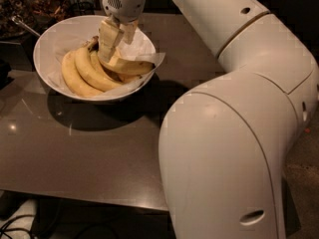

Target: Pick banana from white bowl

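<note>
The white bowl (50, 44) stands at the back left of the table, lined with crumpled white paper. A bunch of yellow bananas (82, 76) lies in its left half. The single loose banana (133, 66) lies in the right half, curved across the paper toward the rim. My gripper (110, 58) reaches straight down into the bowl from above. Its tip sits at the left end of the loose banana, between it and the bunch. That end of the banana is hidden behind the gripper.
The bowl rests on a grey-brown table (75, 153). My large white arm (234, 133) fills the right side of the view. Dark cluttered items (30, 9) lie behind the bowl at the back left. Cables (20, 223) lie on the floor below the table's front edge.
</note>
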Tool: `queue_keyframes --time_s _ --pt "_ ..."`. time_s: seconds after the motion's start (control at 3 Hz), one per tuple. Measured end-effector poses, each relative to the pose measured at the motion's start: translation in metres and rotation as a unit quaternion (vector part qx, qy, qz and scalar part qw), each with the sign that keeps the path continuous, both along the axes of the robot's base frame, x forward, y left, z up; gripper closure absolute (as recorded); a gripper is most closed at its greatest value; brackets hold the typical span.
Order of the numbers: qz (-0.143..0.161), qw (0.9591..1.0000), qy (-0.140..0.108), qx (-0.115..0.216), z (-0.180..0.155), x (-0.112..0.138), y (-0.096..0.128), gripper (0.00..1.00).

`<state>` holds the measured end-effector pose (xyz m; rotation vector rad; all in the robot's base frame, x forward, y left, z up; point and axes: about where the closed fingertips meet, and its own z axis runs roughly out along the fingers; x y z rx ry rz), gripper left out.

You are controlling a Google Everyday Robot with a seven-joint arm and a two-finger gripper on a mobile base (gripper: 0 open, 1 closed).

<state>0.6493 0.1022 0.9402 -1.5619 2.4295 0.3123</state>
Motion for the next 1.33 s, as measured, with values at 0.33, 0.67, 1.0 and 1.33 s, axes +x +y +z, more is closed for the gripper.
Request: queue_keyframes --time_s 0.33,0.67,1.0,1.33 --pt "-0.005 0.9998 0.015 -0.012 -0.018 0.004 0.001 0.38" --pt "-0.007 0.9993 0.027 -0.026 -0.035 0.007 0.002 0.38" --pt "-0.01 0.9986 0.037 -0.036 -0.048 0.009 0.001 0.35" --pt "-0.009 0.9986 0.034 -0.04 -0.054 0.01 -0.002 0.53"
